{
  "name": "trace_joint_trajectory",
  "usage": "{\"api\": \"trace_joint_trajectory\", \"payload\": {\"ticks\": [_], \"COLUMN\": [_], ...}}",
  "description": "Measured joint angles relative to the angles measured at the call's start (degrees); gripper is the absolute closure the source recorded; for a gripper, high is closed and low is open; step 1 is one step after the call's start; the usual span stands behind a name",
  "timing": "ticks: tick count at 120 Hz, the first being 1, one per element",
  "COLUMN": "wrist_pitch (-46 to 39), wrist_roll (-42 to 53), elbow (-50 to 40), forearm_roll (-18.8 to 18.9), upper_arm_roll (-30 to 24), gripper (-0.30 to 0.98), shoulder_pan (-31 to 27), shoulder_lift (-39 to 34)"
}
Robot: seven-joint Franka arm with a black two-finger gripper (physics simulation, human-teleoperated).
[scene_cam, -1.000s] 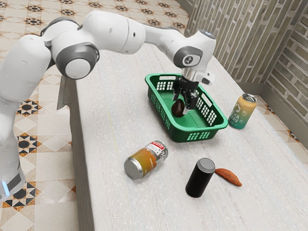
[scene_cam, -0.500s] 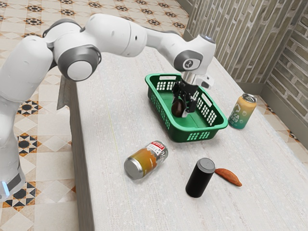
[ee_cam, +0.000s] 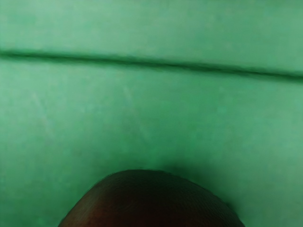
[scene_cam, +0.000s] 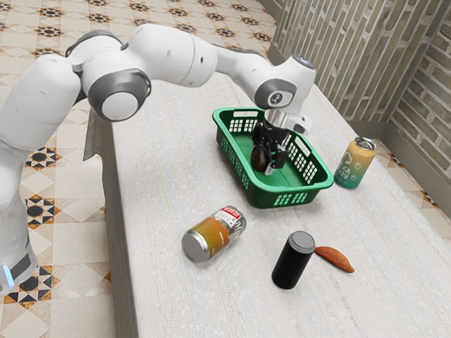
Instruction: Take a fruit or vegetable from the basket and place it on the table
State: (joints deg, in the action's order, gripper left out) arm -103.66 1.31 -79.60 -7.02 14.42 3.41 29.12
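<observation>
Hand down in basket, right at the dark fruit.
My gripper [scene_cam: 270, 150] is inside the green basket [scene_cam: 292, 190], low; can't tell whether it's clamped on the dark brown fruit [scene_cam: 260, 156] or just around it. Fruit is in the basket, close up against my hand, toward the exterior view's left of it; wrist view has its rounded top just under the hand, green basket floor [ee_cam: 151, 113] beyond. Outside, on the table [scene_cam: 165, 169]: orange-brown root vegetable [scene_cam: 335, 258] beside upright black can [scene_cam: 293, 262].
</observation>
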Motion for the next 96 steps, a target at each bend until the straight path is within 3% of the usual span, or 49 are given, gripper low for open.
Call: {"api": "trace_joint_trajectory", "payload": {"ticks": [10, 15, 25, 63, 78, 85, 96], "wrist_pitch": [0.0, 0.0, -0.1, -0.1, 0.6, 1.2, 1.8], "wrist_roll": [-0.1, -0.1, -0.2, -0.4, -0.3, -0.4, -1.3], "elbow": [0.0, 0.0, 0.0, 5.4, 8.0, 9.4, 13.2], "forearm_roll": [0.0, 0.1, 0.4, 1.5, 3.0, 4.2, 8.5], "upper_arm_roll": [0.0, 0.0, 0.0, 0.3, -0.4, -4.0, -18.2], "gripper": [0.16, 0.31, 0.37, 0.39, 0.38, 0.37, 0.38], "shoulder_pan": [0.1, 0.1, 0.1, 0.2, 1.9, 4.0, 5.8], "shoulder_lift": [0.1, 0.1, 0.2, -1.4, -6.1, -9.1, -10.1]}}
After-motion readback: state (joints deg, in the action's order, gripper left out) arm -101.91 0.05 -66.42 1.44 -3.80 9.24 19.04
